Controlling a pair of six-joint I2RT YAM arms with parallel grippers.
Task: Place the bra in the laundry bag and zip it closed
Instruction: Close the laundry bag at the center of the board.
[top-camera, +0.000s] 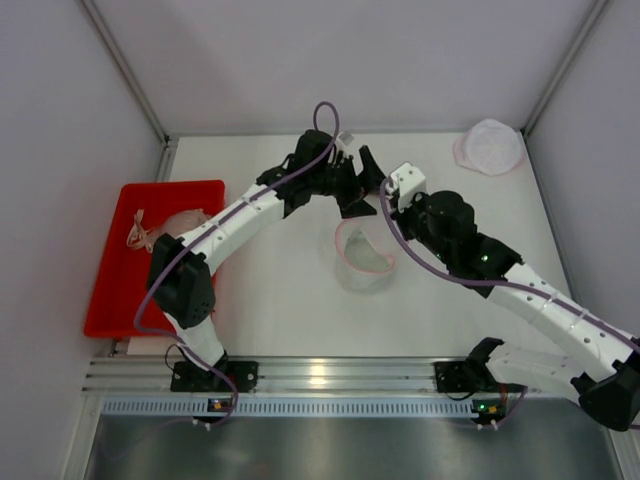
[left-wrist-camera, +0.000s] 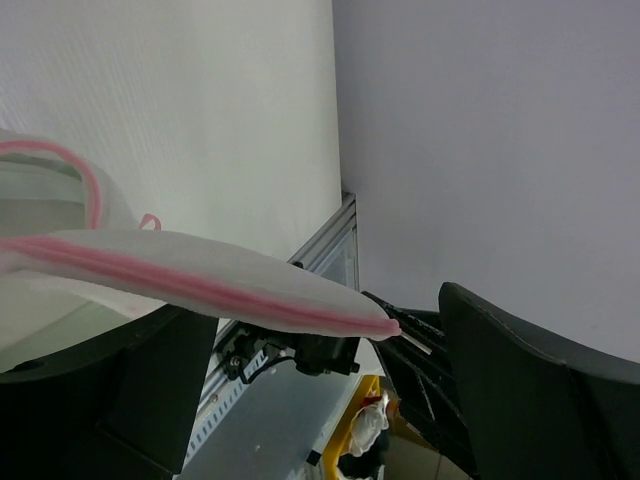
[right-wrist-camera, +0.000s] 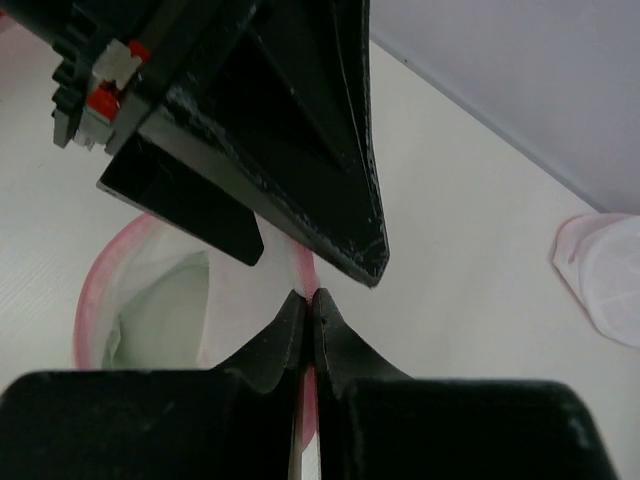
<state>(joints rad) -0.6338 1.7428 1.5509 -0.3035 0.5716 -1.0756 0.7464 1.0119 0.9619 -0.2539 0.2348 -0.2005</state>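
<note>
The bra (top-camera: 168, 226), pale pink, lies in a red tray (top-camera: 108, 300) at the left. The laundry bag (top-camera: 360, 256), white mesh with a pink rim, stands open in the middle of the table. My right gripper (right-wrist-camera: 308, 300) is shut on the bag's pink rim (right-wrist-camera: 312, 385), holding that edge up; from above it (top-camera: 389, 231) sits at the bag's right side. My left gripper (top-camera: 358, 185) hovers open just behind the bag. In the left wrist view the bag's rim (left-wrist-camera: 210, 280) runs across above the wide gap of the left gripper (left-wrist-camera: 330, 400), and I cannot tell whether it touches a finger.
A second white mesh bag (top-camera: 490, 147) lies at the back right corner, also in the right wrist view (right-wrist-camera: 605, 280). White walls close in the table on three sides. The left gripper's dark fingers (right-wrist-camera: 300, 150) hang close above my right fingertips.
</note>
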